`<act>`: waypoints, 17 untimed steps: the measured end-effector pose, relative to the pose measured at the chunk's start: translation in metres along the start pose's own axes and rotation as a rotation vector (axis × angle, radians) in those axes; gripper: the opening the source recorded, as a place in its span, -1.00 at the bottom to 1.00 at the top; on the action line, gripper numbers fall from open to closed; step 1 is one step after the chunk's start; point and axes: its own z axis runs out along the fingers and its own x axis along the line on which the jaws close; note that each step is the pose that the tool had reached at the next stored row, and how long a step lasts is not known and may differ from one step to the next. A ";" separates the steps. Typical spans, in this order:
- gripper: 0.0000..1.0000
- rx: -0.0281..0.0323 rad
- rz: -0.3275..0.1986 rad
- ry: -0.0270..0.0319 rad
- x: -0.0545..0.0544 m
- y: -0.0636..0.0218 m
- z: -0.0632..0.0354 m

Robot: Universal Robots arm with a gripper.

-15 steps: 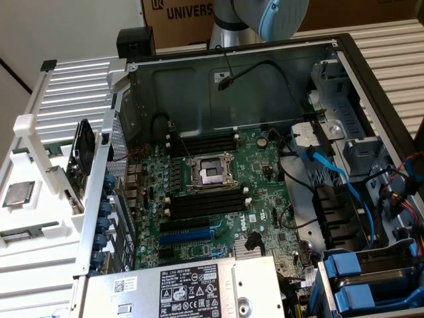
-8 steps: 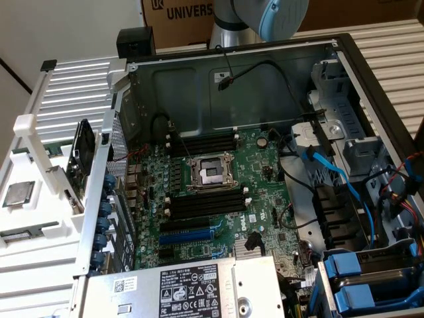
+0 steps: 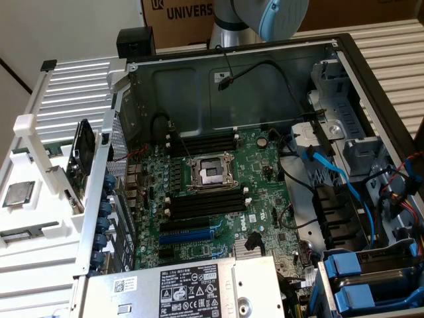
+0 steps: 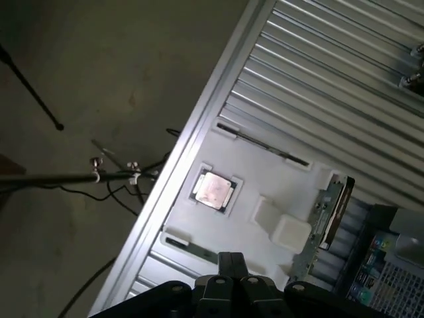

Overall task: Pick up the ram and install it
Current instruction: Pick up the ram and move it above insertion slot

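Note:
The ram (image 4: 326, 218) is a long thin green board standing on its edge in the white holder tray (image 4: 265, 179), in a slot at the tray's edge, away from the computer case. In the exterior view the ram (image 3: 81, 156) appears as a thin green strip set low in the white tray at the exterior view's left of the case. My gripper (image 4: 230, 260) hovers high above the tray, apart from the ram, with its fingers together and nothing between them. The black memory slots (image 3: 202, 202) with white end clips lie on the green motherboard (image 3: 265, 199) inside the open case, and another slot pair (image 3: 202, 142) sits beyond the processor socket (image 3: 212, 173).
A square silver processor chip (image 4: 213, 190) rests in a tray pocket. A white block (image 4: 281, 228) rises from the tray near the ram. Ribbed metal tabletop (image 4: 344, 86) surrounds the tray. Blue and black cables (image 3: 331, 179) and drive bays crowd the case's right side; a power supply (image 3: 192, 288) sits in front.

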 end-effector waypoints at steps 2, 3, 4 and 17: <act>-0.79 -0.0007 -0.027 0.0012 -0.001 -0.0007 0.0001; -0.79 -0.0010 -0.038 0.0018 -0.002 -0.0010 0.0000; -0.79 -0.0020 -0.082 0.0039 -0.003 -0.0016 0.0001; -0.79 -0.0064 -0.315 0.0157 -0.004 -0.0019 0.0001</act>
